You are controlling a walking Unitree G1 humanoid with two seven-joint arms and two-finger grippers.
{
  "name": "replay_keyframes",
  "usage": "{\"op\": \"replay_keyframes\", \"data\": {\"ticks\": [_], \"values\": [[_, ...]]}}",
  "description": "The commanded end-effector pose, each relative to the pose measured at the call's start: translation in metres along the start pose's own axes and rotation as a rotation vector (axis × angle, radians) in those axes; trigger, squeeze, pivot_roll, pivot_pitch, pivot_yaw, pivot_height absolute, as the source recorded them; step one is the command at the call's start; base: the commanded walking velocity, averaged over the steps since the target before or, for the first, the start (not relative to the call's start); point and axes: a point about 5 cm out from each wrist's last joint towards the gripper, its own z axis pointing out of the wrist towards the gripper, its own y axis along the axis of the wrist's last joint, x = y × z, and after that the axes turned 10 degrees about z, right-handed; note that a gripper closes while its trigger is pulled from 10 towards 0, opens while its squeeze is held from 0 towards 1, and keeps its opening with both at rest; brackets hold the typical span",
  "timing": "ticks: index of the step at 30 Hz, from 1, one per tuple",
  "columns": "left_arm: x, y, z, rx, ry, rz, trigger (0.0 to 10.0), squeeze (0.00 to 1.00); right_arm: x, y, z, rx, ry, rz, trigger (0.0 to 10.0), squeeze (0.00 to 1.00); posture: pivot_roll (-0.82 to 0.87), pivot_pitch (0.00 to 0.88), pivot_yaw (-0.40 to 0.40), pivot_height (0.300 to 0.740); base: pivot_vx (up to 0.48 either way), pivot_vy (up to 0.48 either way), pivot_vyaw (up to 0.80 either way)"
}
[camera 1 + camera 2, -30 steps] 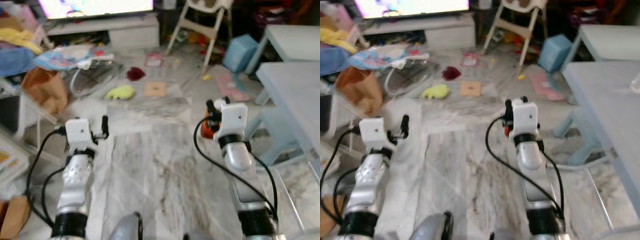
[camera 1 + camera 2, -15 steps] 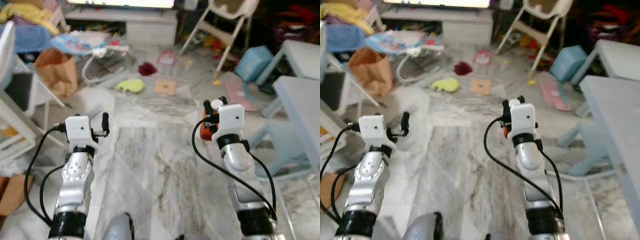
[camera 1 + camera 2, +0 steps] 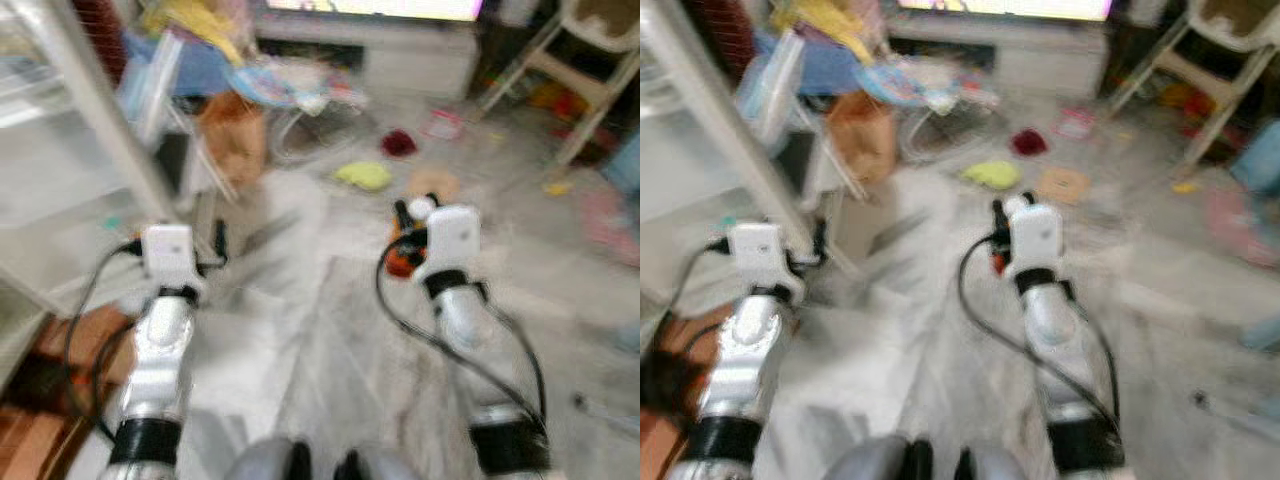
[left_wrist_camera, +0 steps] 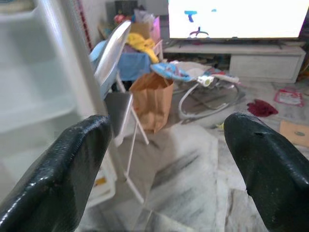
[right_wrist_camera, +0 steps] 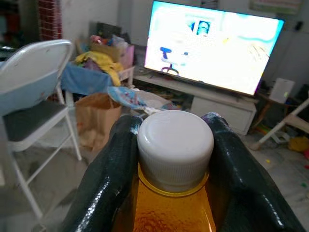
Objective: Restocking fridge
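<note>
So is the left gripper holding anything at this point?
No, the left gripper is open, with only floor and a brown paper bag between its fingers.

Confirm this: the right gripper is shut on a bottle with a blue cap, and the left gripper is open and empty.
Wrong on the cap. The right wrist view shows the right gripper shut on a bottle with a white cap. The left gripper is open and empty, as stated.

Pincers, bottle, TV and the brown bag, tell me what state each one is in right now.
Left pincer: open, holding nothing.
Right pincer: shut on the bottle.
Bottle: upright, white cap on, amber contents.
TV: switched on, screen bright.
Paper bag: standing on the floor.
</note>
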Motion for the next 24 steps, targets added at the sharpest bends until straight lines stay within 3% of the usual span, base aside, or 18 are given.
{"op": "replay_keyframes", "data": {"ticks": [1, 19, 24], "values": [[0.0031, 0.0021, 0.001, -0.008, 0.011, 0.015, 10.0, 0.0, 0.0012, 0.0099, 0.0036, -0.051, 0.003, 0.014, 10.0, 0.0, -0.01, 0.063, -0.016, 0.74, 0.0, 0.48, 0.79], [-0.0047, 0.0044, 0.0032, -0.015, -0.022, 0.004, 10.0, 0.0, 0.0061, 0.0105, 0.0084, -0.051, 0.028, 0.022, 10.0, 0.0, -0.01, 0.058, -0.017, 0.74, 0.0, 0.46, 0.79], [-0.0051, 0.0051, 0.0038, -0.021, -0.033, -0.003, 10.0, 0.0, 0.0059, 0.0082, 0.009, -0.039, 0.013, 0.05, 10.0, 0.0, -0.01, 0.059, -0.015, 0.74, 0.0, 0.48, 0.0]]}}
